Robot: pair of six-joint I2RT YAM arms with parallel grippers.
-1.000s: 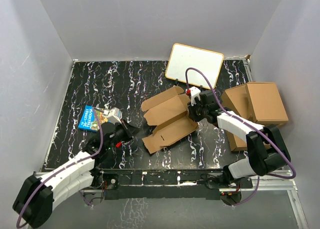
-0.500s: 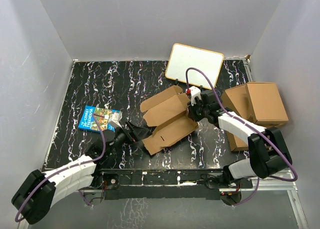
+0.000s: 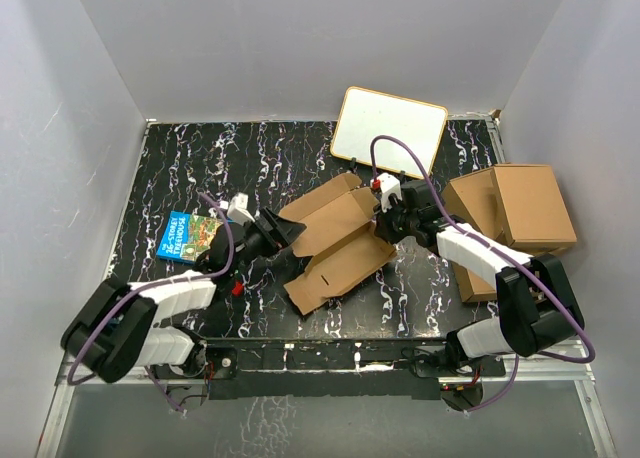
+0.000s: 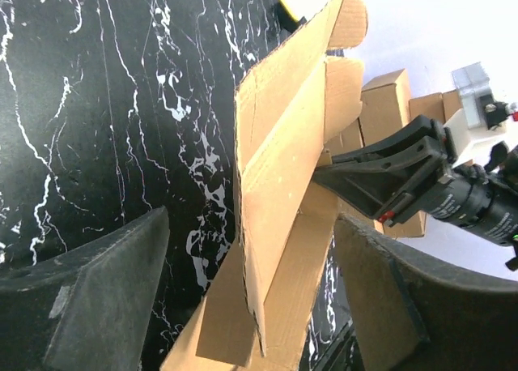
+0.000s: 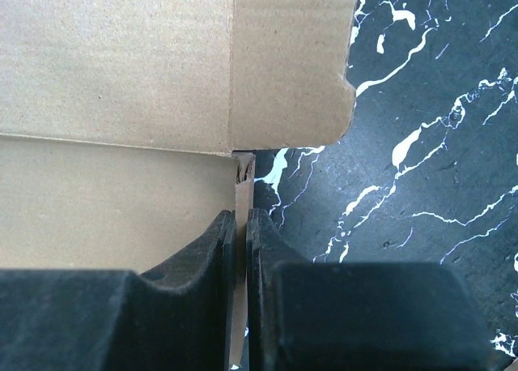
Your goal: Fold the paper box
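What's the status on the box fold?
Left gripper open, straddling box edge. Right gripper shut on a box flap. Box part-folded. Book, stack off to the sides.

Blue picture book [image 3: 188, 236] lies flat on black white-veined table [image 3: 200, 168], near left. White board [image 3: 390, 130], light rim, at far edge, apparently propped against the wall. Stacked brown cardboard boxes [image 3: 515, 213] at right.

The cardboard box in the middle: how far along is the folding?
Barely started. Done: a few panels of the cardboard box stand up from the table. In hand: the right gripper pinches one wall's edge, while the left gripper is open around a raised panel, not clamping it. Left: the flaps lie splayed, nothing tucked, no closed box yet.
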